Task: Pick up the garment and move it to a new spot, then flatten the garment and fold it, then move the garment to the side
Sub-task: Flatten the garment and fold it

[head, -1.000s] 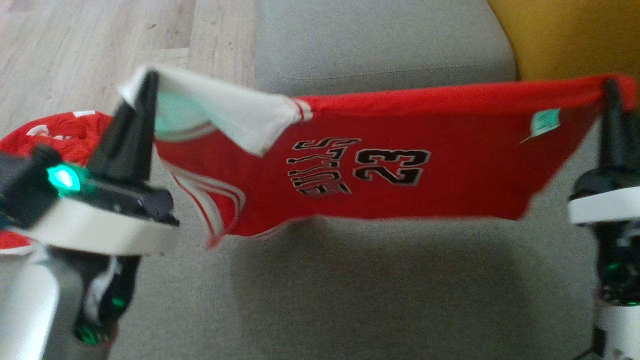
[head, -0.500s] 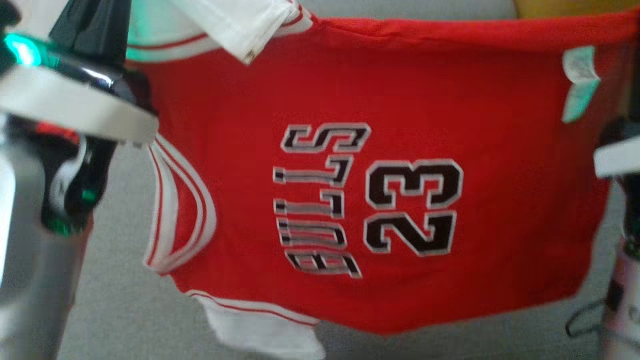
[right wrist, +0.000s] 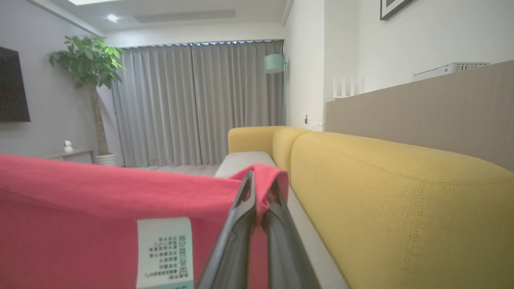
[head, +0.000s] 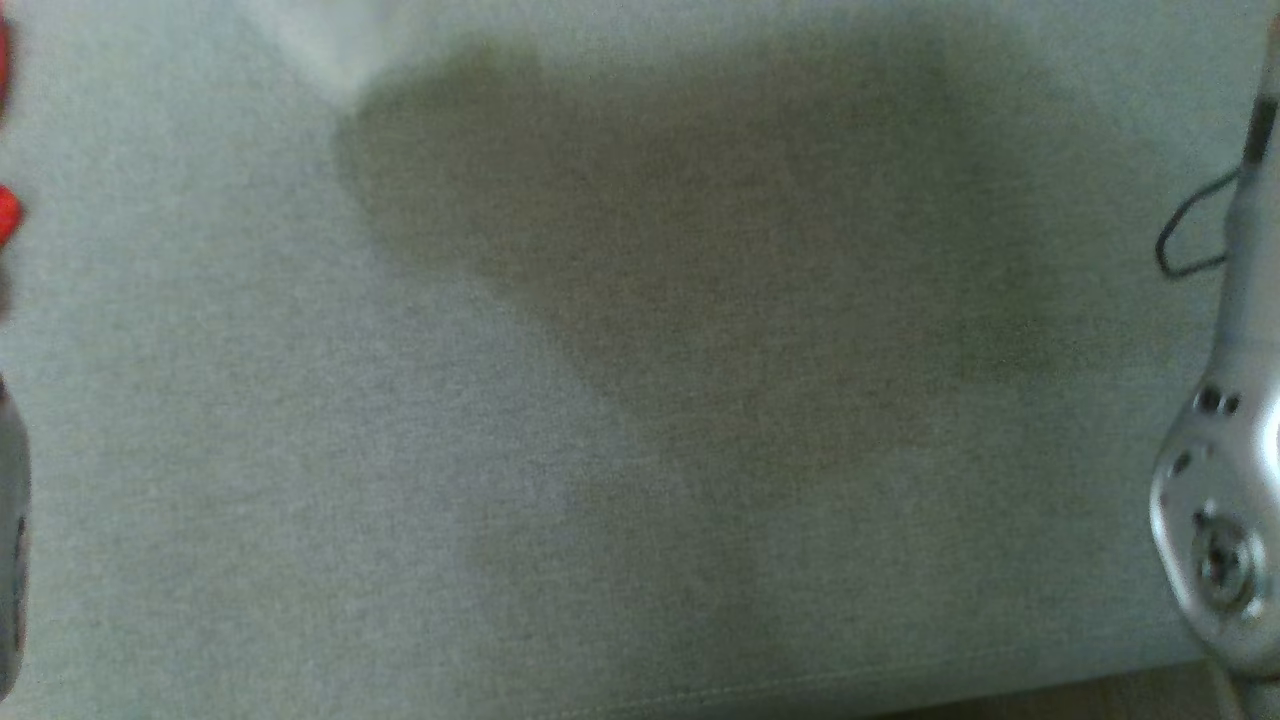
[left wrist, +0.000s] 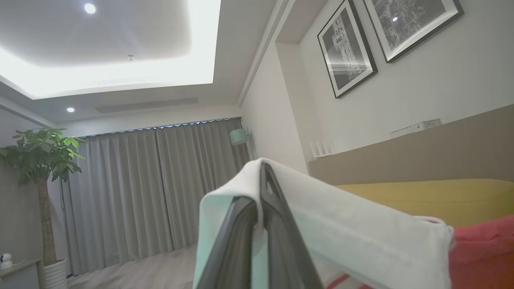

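Note:
The garment (left wrist: 361,237) is a red jersey with white trim, held up in the air by two corners. My left gripper (left wrist: 257,188) is shut on its white trimmed part, with red cloth trailing off at the lower right. My right gripper (right wrist: 257,188) is shut on a fold of the red hem (right wrist: 100,200), beside a white care label (right wrist: 164,253). In the head view a broad shadow (head: 700,250) lies on the grey sofa cushion (head: 300,450).
A yellow sofa back (right wrist: 401,192) runs along the right of my right gripper. My silver right arm (head: 1230,500) and a dark cable (head: 1185,240) stand at the head view's right edge. A red scrap (head: 8,215) shows at its left edge.
The head picture has shifted. The jersey stretched between both grippers rose and passed out of its top; the cushion and shadow now show. Both grips hold.

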{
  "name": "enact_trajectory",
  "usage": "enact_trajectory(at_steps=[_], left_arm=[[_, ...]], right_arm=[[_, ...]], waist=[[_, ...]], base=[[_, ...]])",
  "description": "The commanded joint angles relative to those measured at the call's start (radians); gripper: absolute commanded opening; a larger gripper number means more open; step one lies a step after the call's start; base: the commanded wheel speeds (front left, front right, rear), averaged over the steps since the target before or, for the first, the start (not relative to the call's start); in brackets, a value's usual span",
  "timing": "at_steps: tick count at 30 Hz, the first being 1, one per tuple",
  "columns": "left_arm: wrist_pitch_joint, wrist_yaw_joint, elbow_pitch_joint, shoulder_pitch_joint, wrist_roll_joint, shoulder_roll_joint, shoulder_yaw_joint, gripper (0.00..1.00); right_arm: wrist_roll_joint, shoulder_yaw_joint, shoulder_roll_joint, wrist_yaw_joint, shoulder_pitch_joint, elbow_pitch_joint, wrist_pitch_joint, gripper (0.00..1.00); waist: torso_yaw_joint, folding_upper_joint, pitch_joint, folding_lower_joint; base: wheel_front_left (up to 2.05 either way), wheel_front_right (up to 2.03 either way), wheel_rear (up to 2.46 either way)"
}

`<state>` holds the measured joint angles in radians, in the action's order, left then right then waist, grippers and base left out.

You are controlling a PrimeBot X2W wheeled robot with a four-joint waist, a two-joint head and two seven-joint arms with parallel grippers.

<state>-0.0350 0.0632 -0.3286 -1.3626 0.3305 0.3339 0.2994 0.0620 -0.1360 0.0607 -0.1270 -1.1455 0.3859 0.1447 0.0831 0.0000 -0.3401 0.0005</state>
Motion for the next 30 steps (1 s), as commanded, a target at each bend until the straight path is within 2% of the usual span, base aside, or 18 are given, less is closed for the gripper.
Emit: enact_trajectory(at_steps=[1,6,15,23,30], left_arm=[[0.046,0.002,-0.035,-0.062,-0.020,0.017,-0.008,0.00],[0.123,-0.001,-0.175,-0.091,-0.011,-0.048,0.010,0.00],[0.163,0.034,-0.296,0.023,0.059,-0.108,0.035,0.00],[0.165,0.050,-0.277,0.204,0.159,-0.103,0.013,0.00],[0.111,0.057,-0.117,0.460,0.240,-0.050,0.010,0.00]], right_arm=[[-0.061,0.002,-0.008,-0.004,-0.078,0.051,-0.037,0.00],[-0.213,0.002,-0.009,-0.004,-0.170,0.242,-0.116,0.00],[-0.254,-0.092,-0.010,-0.004,-0.126,0.483,-0.229,0.00],[-0.177,-0.133,-0.010,-0.004,-0.050,0.609,-0.351,0.00],[-0.032,-0.074,-0.010,-0.004,0.089,0.611,-0.400,0.00]], waist=[[-0.003,0.0000,-0.050,-0.0005],[-0.042,0.0000,-0.139,-0.0005],[-0.080,0.0000,-0.234,-0.0005],[-0.096,0.0000,-0.218,-0.0005],[-0.090,0.0000,-0.111,-0.0005]], base=[[0.00,0.00,0.00],[0.00,0.00,0.00],[0.00,0.00,0.00],[0.00,0.00,0.00],[0.00,0.00,0.00]])
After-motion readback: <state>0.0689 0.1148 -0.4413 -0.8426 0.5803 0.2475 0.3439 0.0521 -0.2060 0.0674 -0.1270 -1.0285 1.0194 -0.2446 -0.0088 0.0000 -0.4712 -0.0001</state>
